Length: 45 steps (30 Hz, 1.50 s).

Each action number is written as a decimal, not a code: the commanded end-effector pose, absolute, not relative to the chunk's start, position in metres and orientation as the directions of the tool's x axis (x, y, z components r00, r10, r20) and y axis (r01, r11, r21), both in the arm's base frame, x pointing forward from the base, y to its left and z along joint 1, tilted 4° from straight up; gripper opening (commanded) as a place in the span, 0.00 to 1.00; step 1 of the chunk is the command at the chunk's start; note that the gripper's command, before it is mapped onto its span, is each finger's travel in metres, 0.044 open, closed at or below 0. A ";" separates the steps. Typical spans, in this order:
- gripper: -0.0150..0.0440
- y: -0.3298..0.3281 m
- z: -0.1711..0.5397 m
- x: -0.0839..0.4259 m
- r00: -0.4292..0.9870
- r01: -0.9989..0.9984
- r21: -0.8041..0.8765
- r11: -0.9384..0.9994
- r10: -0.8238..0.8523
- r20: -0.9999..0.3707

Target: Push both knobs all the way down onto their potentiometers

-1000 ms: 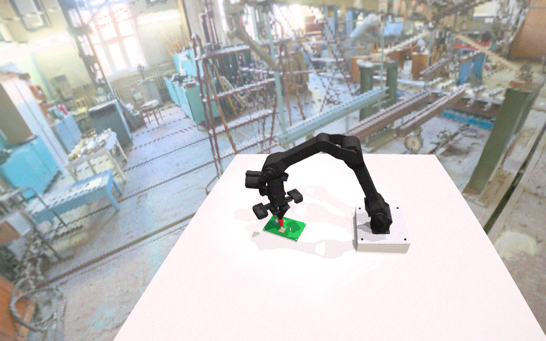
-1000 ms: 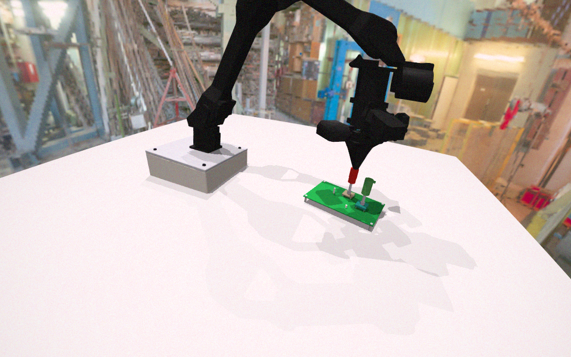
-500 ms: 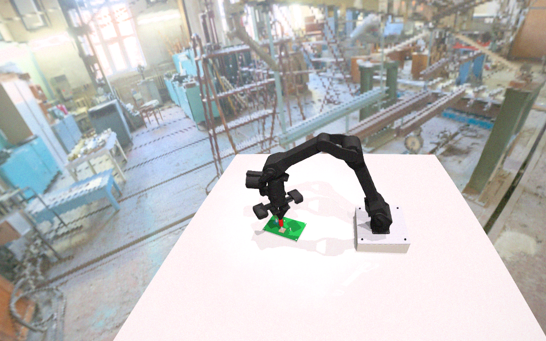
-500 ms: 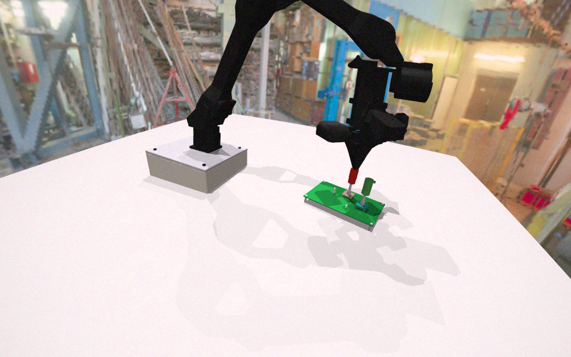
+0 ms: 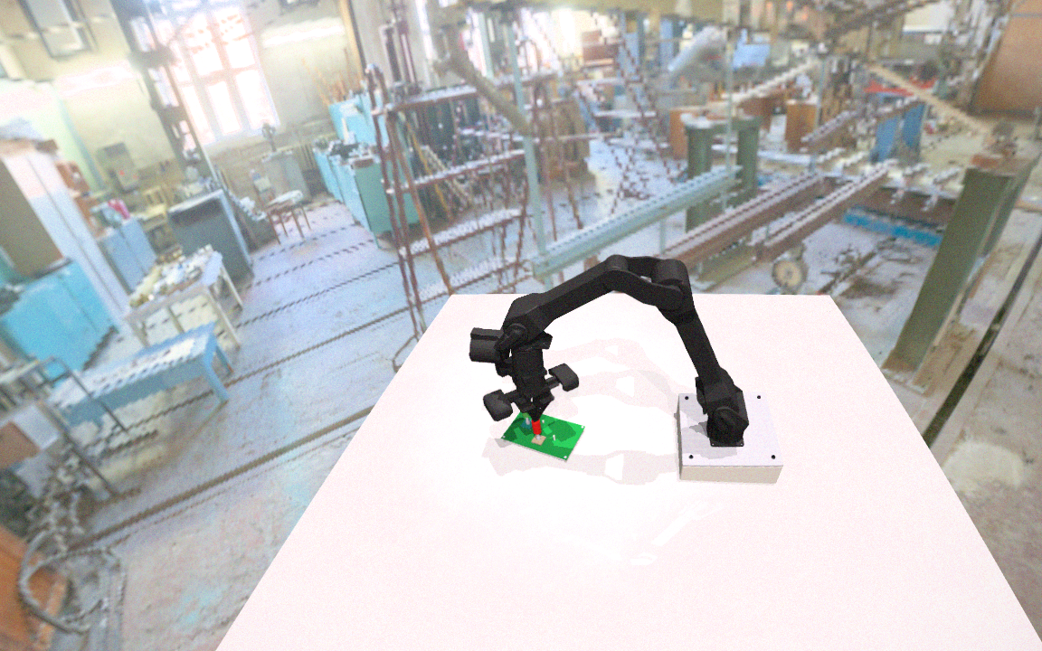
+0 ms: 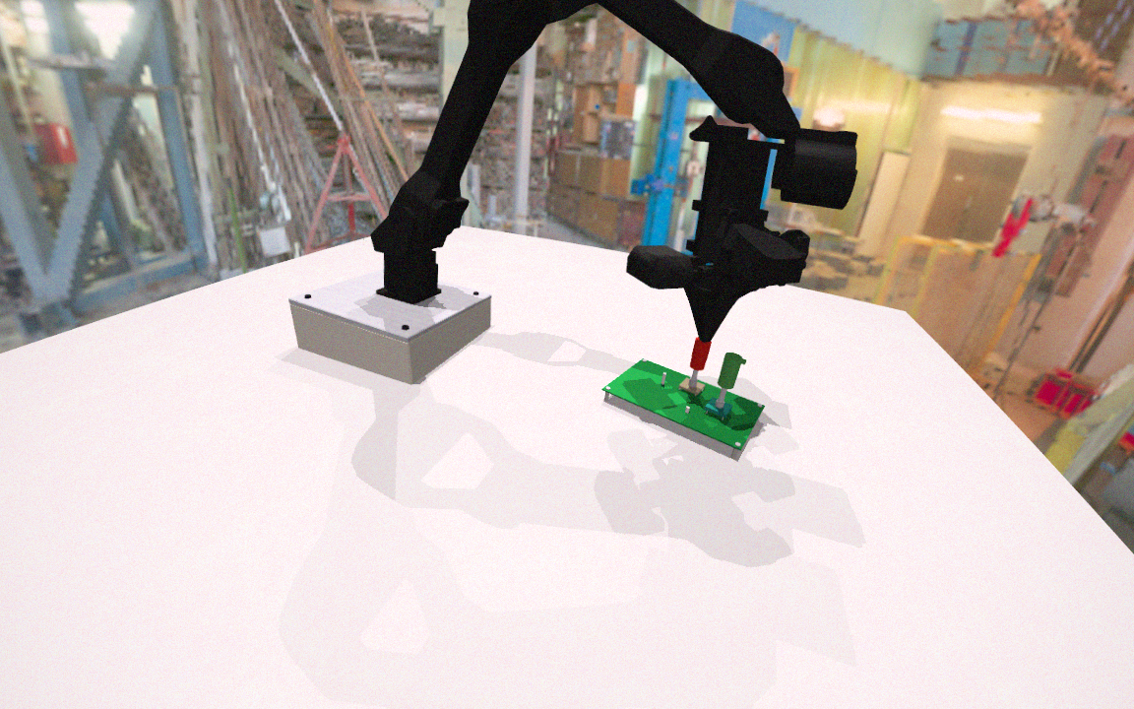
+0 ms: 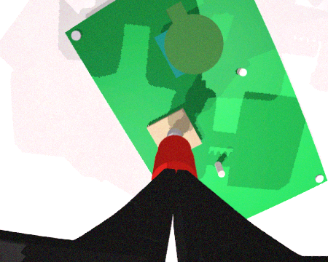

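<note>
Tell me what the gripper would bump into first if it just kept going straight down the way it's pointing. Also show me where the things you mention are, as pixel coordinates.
Most likely the red knob (image 5: 536, 426) (image 6: 701, 354) (image 7: 174, 154), right below the closed tips of the gripper (image 5: 536, 415) (image 6: 705, 340) (image 7: 174, 180). They look about touching already, though any small gap is hard to judge.

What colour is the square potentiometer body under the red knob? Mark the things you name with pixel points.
The potentiometer body (image 5: 538, 440) (image 6: 689, 388) (image 7: 160, 131) is pale tan, showing best in the wrist view.

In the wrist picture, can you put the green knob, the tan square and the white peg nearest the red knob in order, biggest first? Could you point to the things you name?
1. Green knob (image 6: 730, 371) (image 7: 194, 44)
2. Tan square (image 6: 685, 385) (image 7: 160, 132)
3. White peg (image 6: 663, 379) (image 7: 219, 169)
</note>
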<state>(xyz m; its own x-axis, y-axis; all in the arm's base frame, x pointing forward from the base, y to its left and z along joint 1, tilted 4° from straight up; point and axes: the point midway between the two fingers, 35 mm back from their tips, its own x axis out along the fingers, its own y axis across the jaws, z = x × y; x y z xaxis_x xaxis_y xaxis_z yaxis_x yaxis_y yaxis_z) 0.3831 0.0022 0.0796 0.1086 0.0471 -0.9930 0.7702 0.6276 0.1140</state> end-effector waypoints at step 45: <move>0.25 0.005 0.049 0.388 0.088 0.772 0.102 0.627 0.053 -0.995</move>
<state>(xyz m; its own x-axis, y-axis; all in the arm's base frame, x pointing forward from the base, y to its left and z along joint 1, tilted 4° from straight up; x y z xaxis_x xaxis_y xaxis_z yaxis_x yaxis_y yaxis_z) 0.3842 0.0029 0.0674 0.1053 0.0473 -0.9933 0.7704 0.6278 0.1116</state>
